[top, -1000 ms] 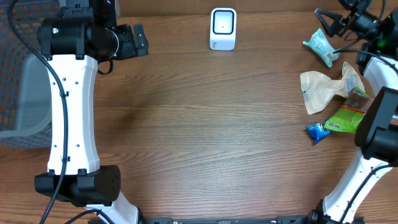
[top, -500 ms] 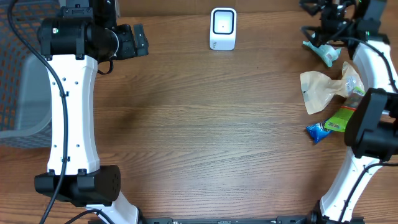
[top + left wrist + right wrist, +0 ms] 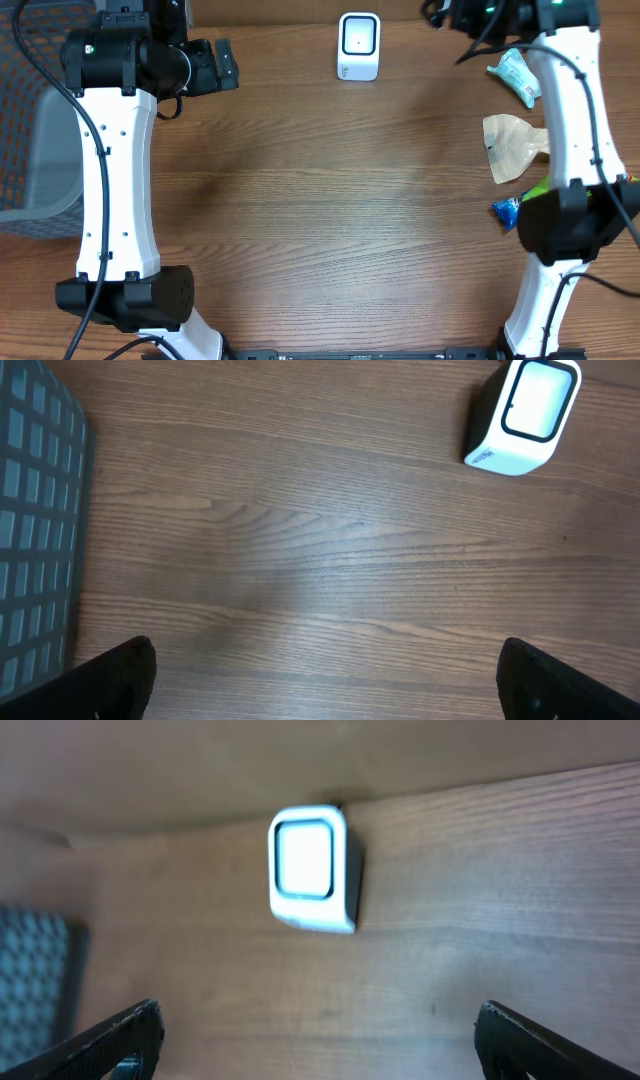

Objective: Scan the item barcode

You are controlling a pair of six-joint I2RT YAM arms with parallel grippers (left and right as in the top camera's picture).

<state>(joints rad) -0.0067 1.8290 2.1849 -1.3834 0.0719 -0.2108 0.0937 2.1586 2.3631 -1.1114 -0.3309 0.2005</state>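
The white barcode scanner stands at the back middle of the table, its window facing up; it shows in the left wrist view and, blurred, in the right wrist view. The items lie at the right: a teal packet, a beige pouch and a blue packet. My right gripper hangs open and empty at the back edge, right of the scanner. My left gripper is open and empty, left of the scanner.
A grey mesh basket fills the far left edge, seen in the left wrist view. A green packet peeks out beside my right arm, which crosses over the items. Bare wood lies between the arms.
My right arm has swung left from the back right corner, past the teal packet, toward the scanner. Its gripper stays open. The left arm has not moved.
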